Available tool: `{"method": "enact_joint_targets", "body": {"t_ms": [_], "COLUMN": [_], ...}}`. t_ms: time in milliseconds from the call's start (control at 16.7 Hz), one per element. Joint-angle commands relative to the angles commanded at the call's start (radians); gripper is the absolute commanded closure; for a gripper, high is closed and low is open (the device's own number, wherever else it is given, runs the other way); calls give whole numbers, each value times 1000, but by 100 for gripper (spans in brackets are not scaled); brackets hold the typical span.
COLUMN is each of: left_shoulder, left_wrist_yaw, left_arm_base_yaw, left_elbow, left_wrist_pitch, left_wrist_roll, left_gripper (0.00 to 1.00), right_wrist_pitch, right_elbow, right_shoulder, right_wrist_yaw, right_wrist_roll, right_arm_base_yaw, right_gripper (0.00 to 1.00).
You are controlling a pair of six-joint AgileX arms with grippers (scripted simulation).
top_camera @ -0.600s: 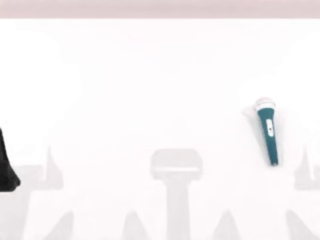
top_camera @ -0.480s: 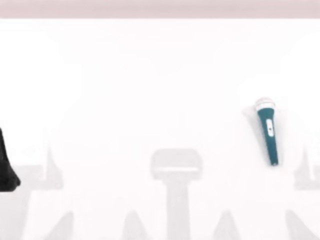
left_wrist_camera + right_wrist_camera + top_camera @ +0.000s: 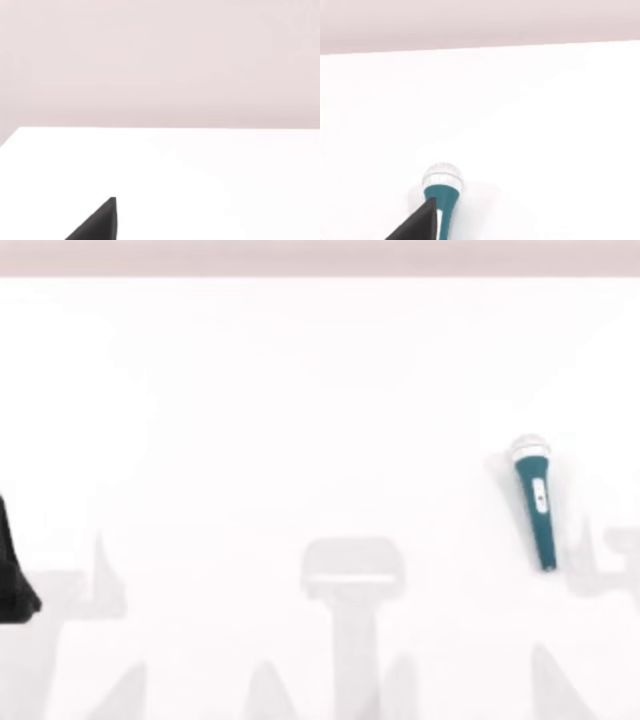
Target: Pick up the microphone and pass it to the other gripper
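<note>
The microphone point(image 3: 536, 502) lies flat on the white table at the right, white-grey head toward the far side, teal handle toward the front, white switch strip facing up. The right gripper itself is outside the top view. In the right wrist view one of its black pointed fingers point(image 3: 420, 224) hovers over the near part of the microphone point(image 3: 442, 192), with bare space beside the finger's inner edge and nothing held. My left gripper point(image 3: 12, 575) sits at the table's left edge. Its wrist view shows one black finger point(image 3: 102, 224) over bare table.
Grey shadows of the arms point(image 3: 352, 580) fall along the front of the white table. A pale pink wall point(image 3: 320, 255) runs behind the table's far edge.
The shadows at the front right of the table have shifted to the left. The microphone and the left gripper have not moved.
</note>
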Motion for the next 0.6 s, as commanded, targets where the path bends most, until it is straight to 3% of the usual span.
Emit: {"method": "enact_joint_targets", "body": {"t_ms": [600], "left_shoulder": [0], "left_wrist_yaw": [0], "left_arm_base_yaw": [0], "left_elbow": [0], "left_wrist_pitch": [0], "left_wrist_roll": [0], "left_gripper": [0], "right_wrist_pitch": [-510], "right_elbow": [643], "right_shoulder": [1013], "right_wrist_yaw": [23], "right_wrist_roll": [192], "right_arm_base_yaw": [178], "right_gripper": [0]}}
